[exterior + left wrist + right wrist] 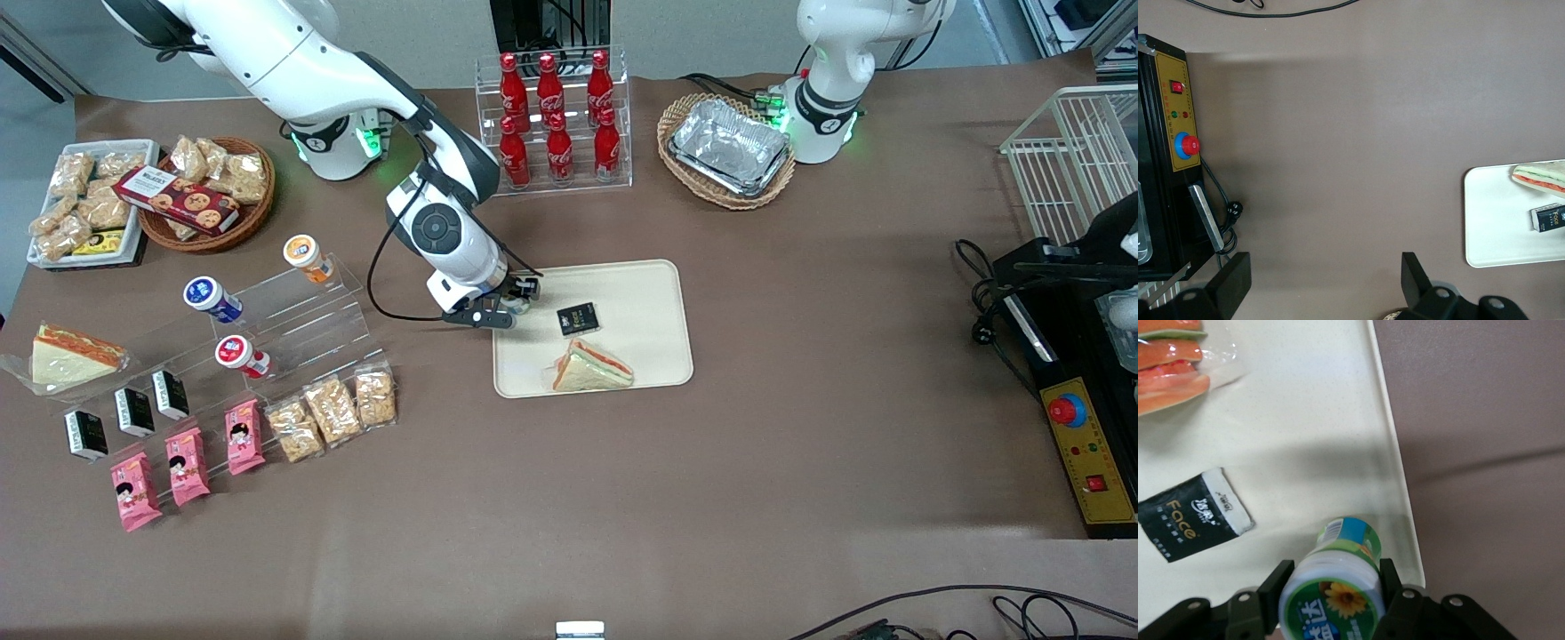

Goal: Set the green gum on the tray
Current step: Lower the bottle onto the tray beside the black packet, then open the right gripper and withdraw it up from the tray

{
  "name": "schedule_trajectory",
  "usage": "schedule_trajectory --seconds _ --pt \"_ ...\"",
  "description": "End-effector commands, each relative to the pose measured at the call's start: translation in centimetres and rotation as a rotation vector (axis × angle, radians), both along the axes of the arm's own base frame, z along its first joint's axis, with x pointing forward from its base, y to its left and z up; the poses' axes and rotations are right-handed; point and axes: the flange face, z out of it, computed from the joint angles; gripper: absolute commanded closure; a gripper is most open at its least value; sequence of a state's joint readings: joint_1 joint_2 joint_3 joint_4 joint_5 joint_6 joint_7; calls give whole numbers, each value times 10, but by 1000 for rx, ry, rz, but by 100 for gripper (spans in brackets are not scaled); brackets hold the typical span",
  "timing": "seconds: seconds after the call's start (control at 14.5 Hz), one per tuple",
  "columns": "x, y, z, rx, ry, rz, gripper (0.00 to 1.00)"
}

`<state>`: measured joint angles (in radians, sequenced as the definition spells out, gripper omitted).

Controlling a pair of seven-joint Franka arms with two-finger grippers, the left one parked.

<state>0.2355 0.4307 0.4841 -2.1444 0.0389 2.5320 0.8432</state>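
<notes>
Gripper [1331, 600] is clamping the green gum [1336, 577] between its fingers. Both are hovering over the tray [1305, 420] corner, near its edge toward the working arm's end.

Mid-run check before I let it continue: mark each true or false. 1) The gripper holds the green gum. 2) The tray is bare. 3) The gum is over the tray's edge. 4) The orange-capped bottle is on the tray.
1) True: the gripper is shut on the green gum.
2) False: the tray carries a sandwich and a black packet.
3) True: it hangs over the rim nearest the working arm.
4) False: the orange-capped bottle sits on the clear acrylic rack.
</notes>
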Motion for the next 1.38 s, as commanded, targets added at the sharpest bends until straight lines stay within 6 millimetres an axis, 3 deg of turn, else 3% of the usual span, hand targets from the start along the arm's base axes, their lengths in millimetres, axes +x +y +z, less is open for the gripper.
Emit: schedule_trajectory --seconds 0.0,0.07,0.14,0.28,0.35,0.48,0.62,0.9,1.04,1.31 --pt "0 1 -5 4 -12 -8 51" --pt "0 1 -6 4 -10 -8 28" --pt "0 0 -6 4 -10 -9 15" --pt "0 1 -5 4 -12 -8 13" --pt "1 1 -4 5 -13 -8 0" --pt "5 -1 11 6 -37 -14 0" --pt "13 -9 53 -9 -80 -10 0" --pt "20 -51 179 -112 -95 50 0" --pt "38 -84 229 -114 -55 54 0" --pt "81 -182 300 -108 4 142 0"
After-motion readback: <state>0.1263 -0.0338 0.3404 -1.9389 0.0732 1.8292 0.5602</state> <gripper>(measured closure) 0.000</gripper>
